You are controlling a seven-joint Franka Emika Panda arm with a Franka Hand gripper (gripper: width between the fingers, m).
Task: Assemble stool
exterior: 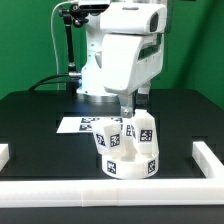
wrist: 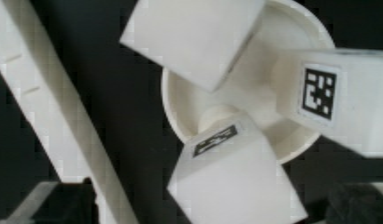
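Both pictures are small and coarse. The exterior view is evenly and brightly lit; the white arm (exterior: 125, 55) is nearly washed out against the dark bench (exterior: 35, 120), with only faint shadows. The wrist view is soft and blurred up close, its white legs (wrist: 214, 45) glaring, one tag (wrist: 321, 88) readable.

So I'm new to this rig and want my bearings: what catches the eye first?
The white stool, its round seat down and legs sticking up, sits near the front of the black table. The big white robot arm hangs right above it, its gripper open over one leg.
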